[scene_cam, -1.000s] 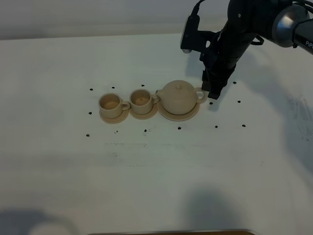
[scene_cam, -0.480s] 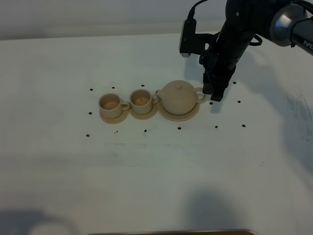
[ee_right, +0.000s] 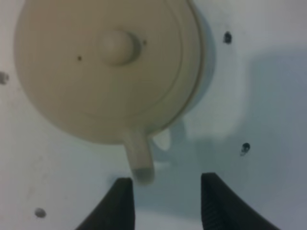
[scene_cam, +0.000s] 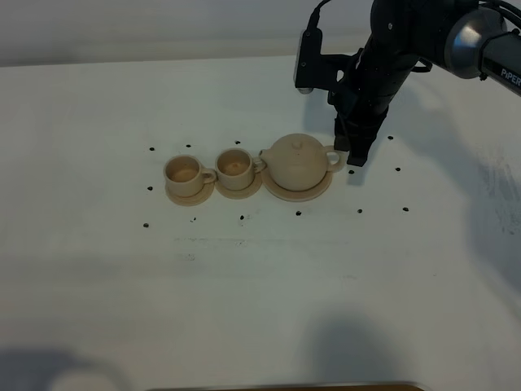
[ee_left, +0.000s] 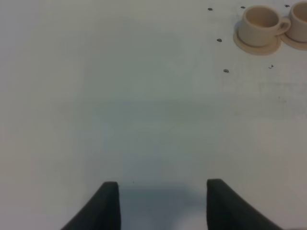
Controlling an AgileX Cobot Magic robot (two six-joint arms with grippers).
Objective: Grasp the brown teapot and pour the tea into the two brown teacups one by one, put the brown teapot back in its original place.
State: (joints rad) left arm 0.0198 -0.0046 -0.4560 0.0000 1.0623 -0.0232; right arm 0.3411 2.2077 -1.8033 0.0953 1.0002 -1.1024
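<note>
"Since you're on the wrist feeds, how do the right gripper's (scene_cam: 355, 159) jaws stand?"

"I see them parted, gripping nothing. They hang just beside the brown teapot (scene_cam: 295, 163), at its loop handle (ee_right: 139, 162). The handle pokes toward the gap, close to one finger (ee_right: 122, 206). That close view is blurred, so I can't say whether they touch."

"And the pot itself?"

"Upright, lid on, knob (ee_right: 116, 46) in the middle, sitting on its wide saucer plate (scene_cam: 324, 189) on the white table (scene_cam: 244, 309). Its spout points at the two brown teacups (scene_cam: 234, 164), which stand in a row beside it, each on a small saucer (scene_cam: 189, 195). Small black dots (scene_cam: 298, 213) ring the whole set."

"Left side?"

"The left gripper (ee_left: 160, 189) hovers over the table with its jaws apart and empty, well apart from the cups."
</note>
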